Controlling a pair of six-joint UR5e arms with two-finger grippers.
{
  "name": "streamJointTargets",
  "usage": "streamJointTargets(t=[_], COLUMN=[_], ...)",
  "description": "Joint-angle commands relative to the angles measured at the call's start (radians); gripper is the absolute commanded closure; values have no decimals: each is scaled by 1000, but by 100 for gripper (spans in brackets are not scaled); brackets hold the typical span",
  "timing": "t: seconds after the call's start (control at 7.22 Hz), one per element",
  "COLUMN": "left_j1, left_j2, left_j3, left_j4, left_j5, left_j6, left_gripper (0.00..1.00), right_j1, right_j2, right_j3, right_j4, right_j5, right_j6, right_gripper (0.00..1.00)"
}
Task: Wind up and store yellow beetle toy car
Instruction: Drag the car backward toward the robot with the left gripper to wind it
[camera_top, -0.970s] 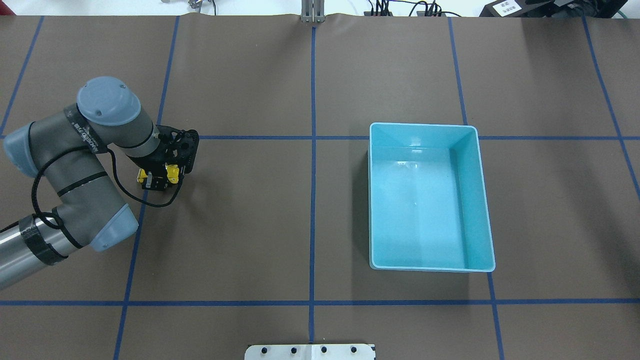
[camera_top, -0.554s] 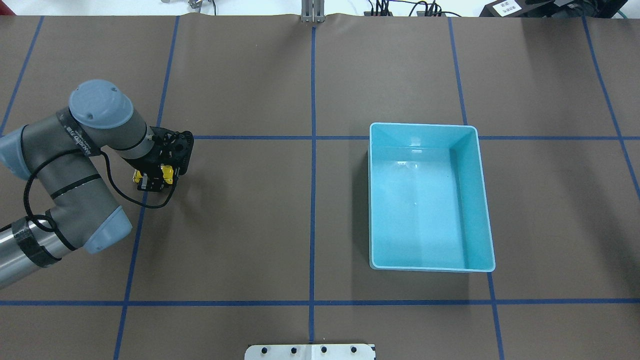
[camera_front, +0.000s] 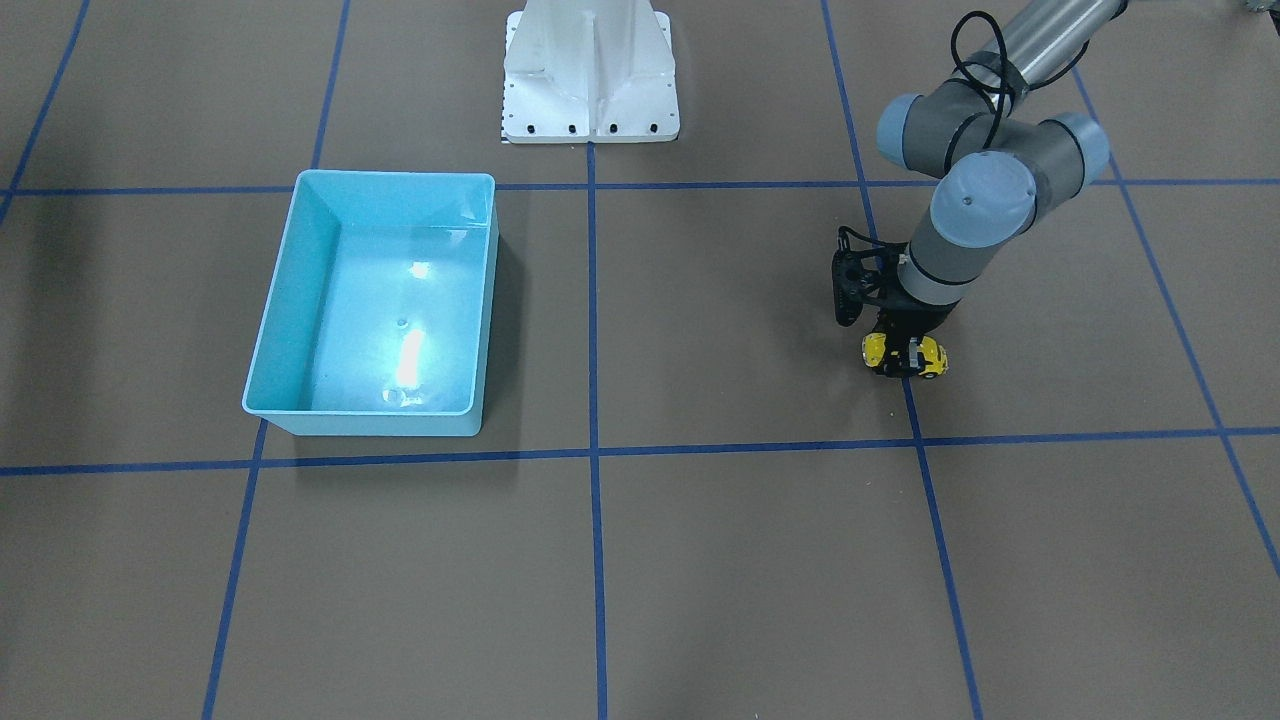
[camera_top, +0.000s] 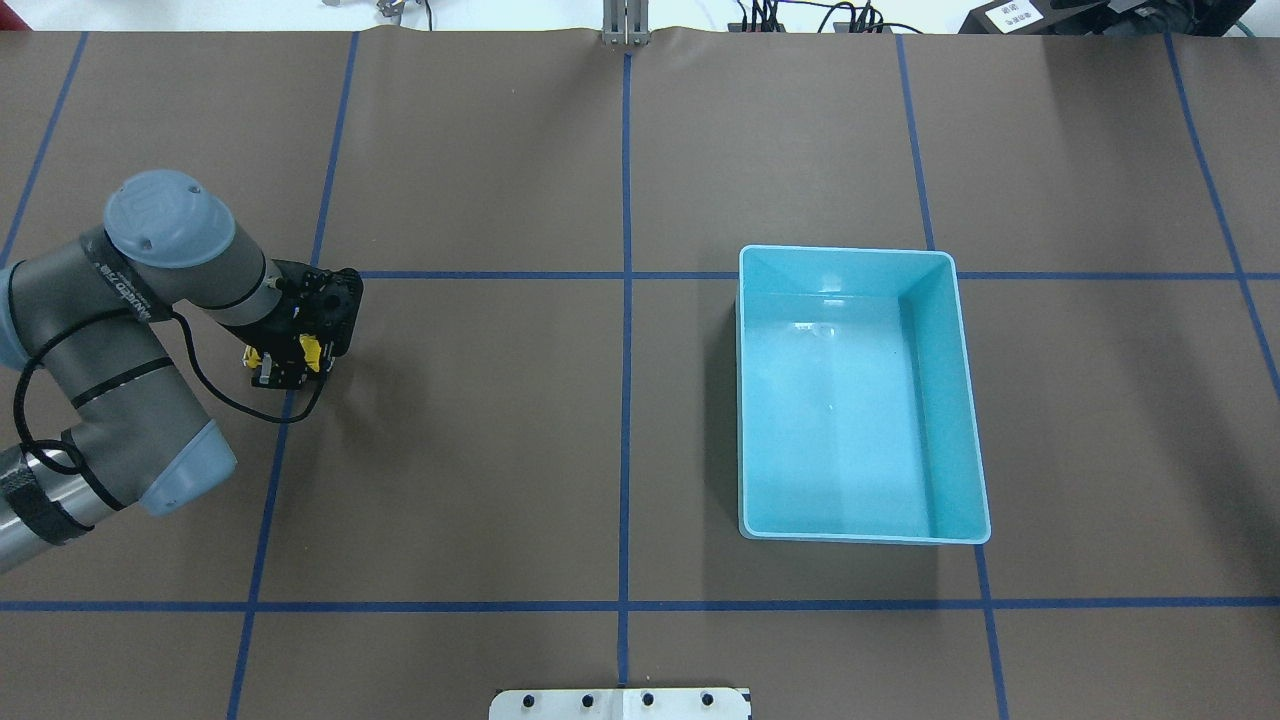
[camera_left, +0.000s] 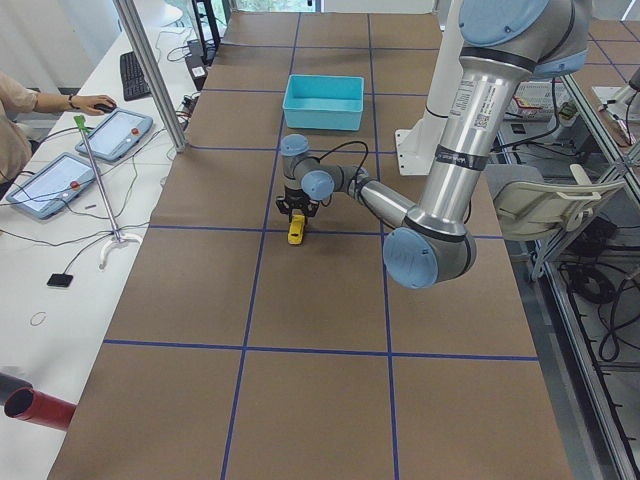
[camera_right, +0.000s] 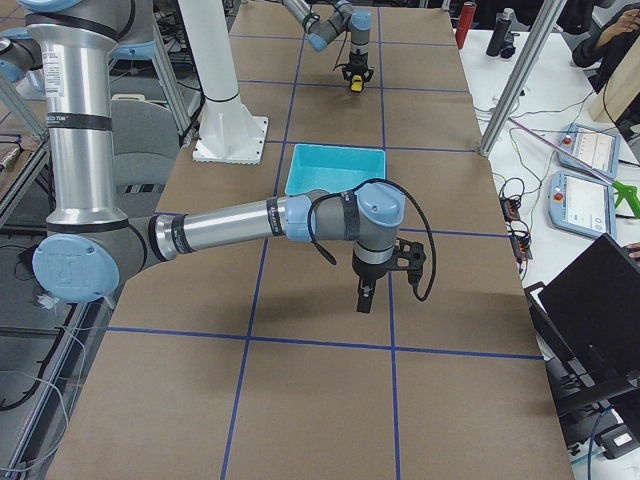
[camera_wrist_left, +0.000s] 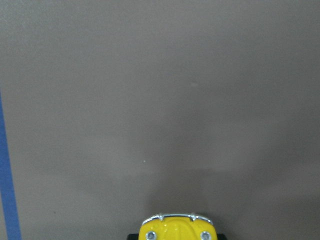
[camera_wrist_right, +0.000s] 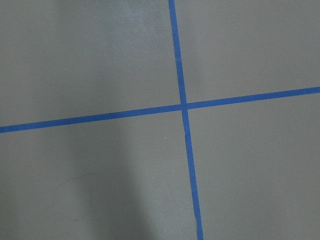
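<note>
The left gripper (camera_top: 283, 362) holds the yellow beetle toy car (camera_front: 928, 358) down on the worktop (camera_top: 500, 450), and in the last second it has dragged the car a bit further from the light blue bin (camera_top: 850, 251). I think this pull-back winds the spring, so the bin comes later. I cannot tell how the right gripper (camera_right: 366, 296) stands.

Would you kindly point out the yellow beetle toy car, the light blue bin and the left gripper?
yellow beetle toy car (camera_wrist_left: 175, 230): left wrist view, its yellow body.
light blue bin (camera_top: 840, 400): overhead view, its bare floor.
left gripper (camera_front: 903, 357): front-facing view, midway between its fingertips.
</note>
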Motion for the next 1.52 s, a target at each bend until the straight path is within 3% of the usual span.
streamJointTargets(t=[0.0,1.39], left_j1=[-11,-54], left_j2=[24,108], left_j3=[-1,-3], left_j4=[-26,-124], left_j5=[-8,-51], left_j6=[2,34], left_gripper=[100,100], right_j1=[-2,-23], right_j2=[6,10], right_j3=[-5,-6], right_j4=[0,-2], right_j5=[-2,-8], right_j6=[0,2], right_gripper=[0,0])
